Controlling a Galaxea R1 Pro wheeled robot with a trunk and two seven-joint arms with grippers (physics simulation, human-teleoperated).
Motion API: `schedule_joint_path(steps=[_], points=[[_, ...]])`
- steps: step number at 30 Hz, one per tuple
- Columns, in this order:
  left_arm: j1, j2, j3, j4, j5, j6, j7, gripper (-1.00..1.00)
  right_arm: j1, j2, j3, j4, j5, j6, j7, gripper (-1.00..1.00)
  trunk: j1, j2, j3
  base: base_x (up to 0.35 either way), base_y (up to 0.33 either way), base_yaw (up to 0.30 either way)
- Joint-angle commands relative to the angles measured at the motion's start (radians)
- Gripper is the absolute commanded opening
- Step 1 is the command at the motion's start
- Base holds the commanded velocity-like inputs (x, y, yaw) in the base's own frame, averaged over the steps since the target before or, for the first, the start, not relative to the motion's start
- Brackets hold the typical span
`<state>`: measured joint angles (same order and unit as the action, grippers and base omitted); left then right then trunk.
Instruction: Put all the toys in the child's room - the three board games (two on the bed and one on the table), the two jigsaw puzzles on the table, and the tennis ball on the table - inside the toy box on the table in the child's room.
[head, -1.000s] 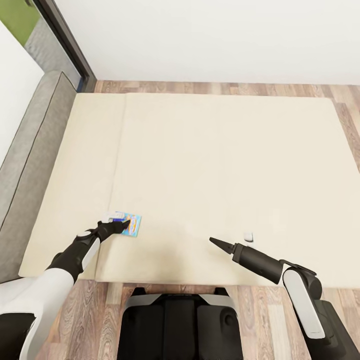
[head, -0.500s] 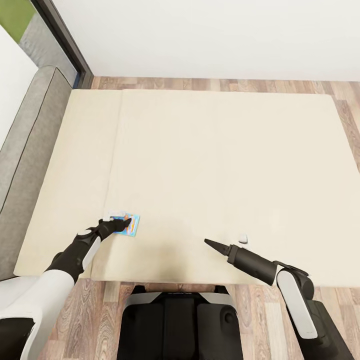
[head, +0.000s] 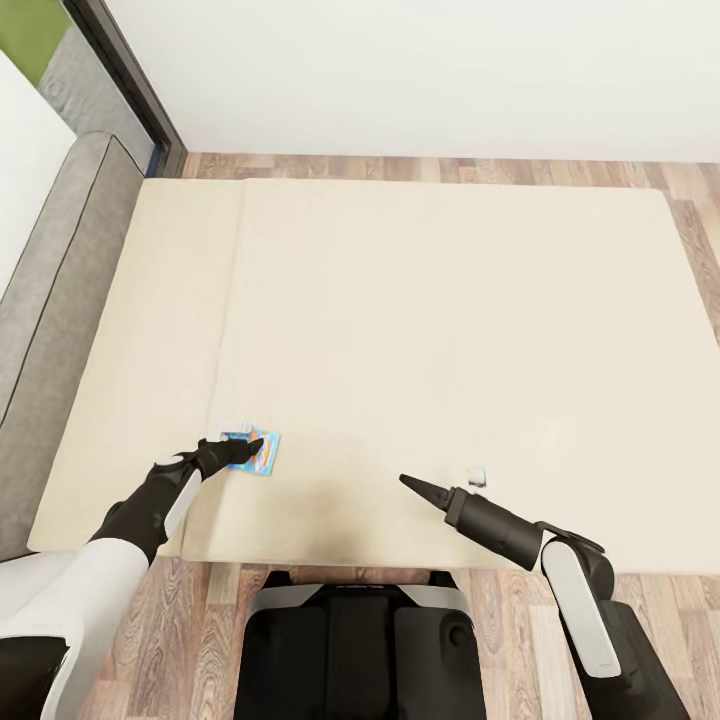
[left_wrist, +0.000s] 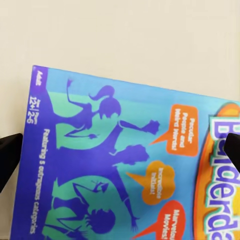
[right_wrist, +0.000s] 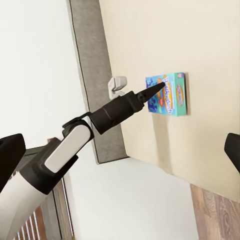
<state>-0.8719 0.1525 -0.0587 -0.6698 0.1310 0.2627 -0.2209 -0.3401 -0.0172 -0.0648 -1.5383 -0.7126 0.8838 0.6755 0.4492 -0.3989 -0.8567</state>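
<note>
While both arms reach over the bed (head: 430, 300), the left gripper (head: 250, 446) sits at the blue board game (head: 256, 452).

Lying flat on the beige mattress near its near-left corner, the blue board game has the left gripper's tip over its middle; in the left wrist view the box (left_wrist: 130, 165) lies between the two dark fingertips (left_wrist: 7, 155), which stand wide apart at either side, not closed on it. A small white part sits on the left gripper's wrist. Over the near-right part of the mattress the right gripper (head: 412, 484) hovers, pointing left; I cannot tell how wide it stands in the head view, but its wrist view shows the fingertips (right_wrist: 10, 155) spread wide. Another small white part sits on that arm's wrist. A grey headboard (head: 60, 290) runs along the bed's left side.
</note>
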Motion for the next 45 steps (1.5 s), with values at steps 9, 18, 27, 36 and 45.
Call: schedule_joint_path(steps=[9,18,27,36,45], points=[[0.001,0.001,-0.005,0.001,0.006,0.021,0.000,1.00,0.000,0.000,-0.001,0.000,0.000,0.006,0.003,1.00,0.001,-0.001,-0.001,0.000,-0.007,0.000],[0.001,-0.002,-0.001,0.079,0.008,0.051,-0.001,1.00,0.000,-0.008,-0.003,0.004,-0.001,-0.004,-0.006,1.00,0.001,-0.001,-0.001,0.000,-0.014,0.000],[0.001,-0.002,-0.001,0.079,0.008,0.058,0.000,1.00,0.000,-0.007,-0.003,0.004,-0.001,-0.004,-0.005,1.00,0.001,-0.001,-0.001,0.000,-0.124,0.000],[0.001,-0.003,0.000,0.079,0.007,0.061,0.000,1.00,0.000,-0.007,-0.003,0.004,-0.002,-0.003,-0.004,1.00,0.001,-0.001,-0.001,0.000,-0.103,0.000],[0.001,-0.003,0.000,0.079,0.008,0.062,0.000,1.00,0.000,-0.007,-0.003,0.004,-0.002,-0.004,-0.004,1.00,0.001,-0.001,-0.001,0.000,-0.187,0.000]])
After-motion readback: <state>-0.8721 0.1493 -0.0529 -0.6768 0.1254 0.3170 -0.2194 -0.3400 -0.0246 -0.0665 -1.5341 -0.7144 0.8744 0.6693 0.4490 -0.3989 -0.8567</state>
